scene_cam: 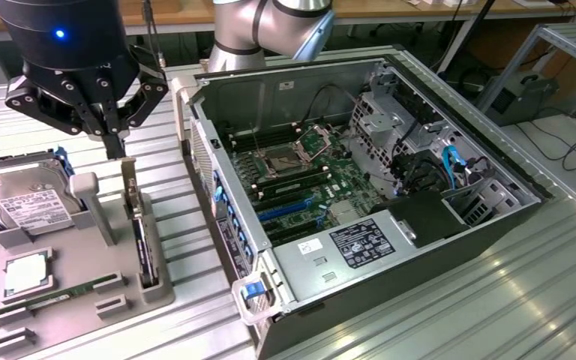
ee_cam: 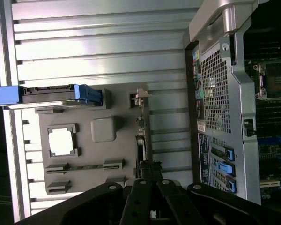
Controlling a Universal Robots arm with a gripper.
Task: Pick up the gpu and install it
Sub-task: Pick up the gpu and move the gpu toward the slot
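Grey plastic makes up the tray [scene_cam: 73, 262], which lies on a ribbed metal table [scene_cam: 468, 300] at the exterior view's left. At the tray's left end sits a silver labelled hard drive [scene_cam: 23, 199]. Nearer the tray's middle lie a square processor chip [scene_cam: 28, 274] and a narrow green memory stick [scene_cam: 63, 295]. The gpu [scene_cam: 140, 232] stands on edge in a slot along the tray's right side, its silver bracket end uppermost. The black gripper [scene_cam: 117, 150] hangs directly over that side of the tray, just above the gpu's bracket end. It is closed and holds nothing. Right of the tray, just beside it, an open computer case [scene_cam: 243, 101] shows its motherboard [scene_cam: 308, 180].
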